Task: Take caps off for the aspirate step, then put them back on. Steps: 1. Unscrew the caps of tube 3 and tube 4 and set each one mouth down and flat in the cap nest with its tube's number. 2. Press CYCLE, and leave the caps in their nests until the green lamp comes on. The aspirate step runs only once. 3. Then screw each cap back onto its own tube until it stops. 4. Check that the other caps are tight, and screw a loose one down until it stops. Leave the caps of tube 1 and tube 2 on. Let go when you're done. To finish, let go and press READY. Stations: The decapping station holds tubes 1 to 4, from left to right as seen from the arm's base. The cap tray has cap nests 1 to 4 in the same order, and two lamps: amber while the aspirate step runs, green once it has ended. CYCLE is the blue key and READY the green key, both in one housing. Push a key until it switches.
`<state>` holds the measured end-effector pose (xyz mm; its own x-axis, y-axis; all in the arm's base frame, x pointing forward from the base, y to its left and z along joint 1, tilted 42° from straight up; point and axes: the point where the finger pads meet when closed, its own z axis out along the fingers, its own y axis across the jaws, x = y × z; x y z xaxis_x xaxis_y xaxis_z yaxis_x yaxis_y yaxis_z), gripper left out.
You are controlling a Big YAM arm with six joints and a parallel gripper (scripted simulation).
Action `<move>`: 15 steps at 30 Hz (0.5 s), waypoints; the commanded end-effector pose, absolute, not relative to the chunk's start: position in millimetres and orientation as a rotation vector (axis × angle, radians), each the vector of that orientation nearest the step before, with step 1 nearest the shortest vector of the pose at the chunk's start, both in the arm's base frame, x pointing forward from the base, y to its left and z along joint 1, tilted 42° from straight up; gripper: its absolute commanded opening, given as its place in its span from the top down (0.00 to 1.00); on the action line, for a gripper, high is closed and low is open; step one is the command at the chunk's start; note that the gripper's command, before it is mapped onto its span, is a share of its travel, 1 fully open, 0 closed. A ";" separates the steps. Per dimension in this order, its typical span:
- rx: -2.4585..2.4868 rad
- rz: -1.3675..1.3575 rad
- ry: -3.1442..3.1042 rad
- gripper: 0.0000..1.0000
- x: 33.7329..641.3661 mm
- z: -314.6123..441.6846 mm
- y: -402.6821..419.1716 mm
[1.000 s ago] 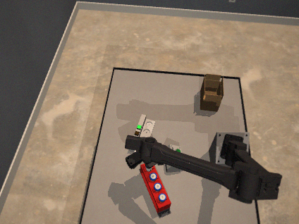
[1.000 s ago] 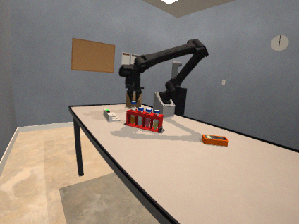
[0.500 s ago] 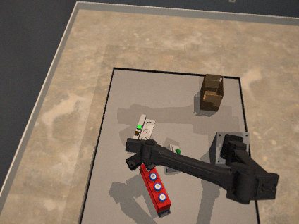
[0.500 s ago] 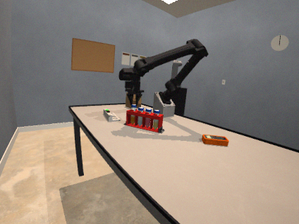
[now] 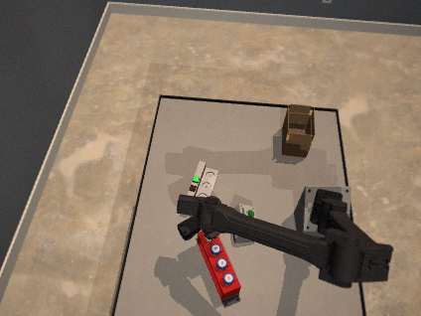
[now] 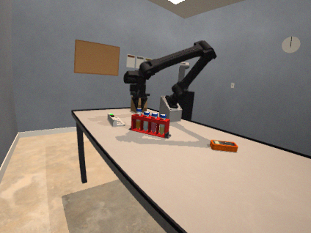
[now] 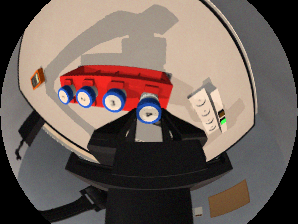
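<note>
Gripping a blue cap (image 7: 148,112) with a white centre, the gripper (image 7: 148,121) hangs above the red rack (image 7: 156,86).

Matte black jointed arm (image 5: 278,234) on grey base plate (image 5: 309,191)

Blue walls (image 6: 44,91), corkboard (image 6: 97,57), seemingly concrete floor (image 6: 29,176)

arm (image 5: 278,234) hides rack's (image 5: 233,288) end tube in top view, key housing (image 5: 242,237) partly covered, tube nos. too small
</note>
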<state>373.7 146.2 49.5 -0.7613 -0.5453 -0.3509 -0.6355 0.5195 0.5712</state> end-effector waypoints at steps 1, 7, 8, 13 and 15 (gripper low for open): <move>-1.011 1.044 2.596 1.00 395.5 60.0 143.1; -1.007 1.051 2.605 1.00 394.7 59.2 141.9; -1.007 1.051 2.605 1.00 394.7 59.2 141.9; -1.010 1.053 2.607 1.00 394.6 59.0 142.1; -1.011 1.051 2.603 1.00 395.1 60.7 142.2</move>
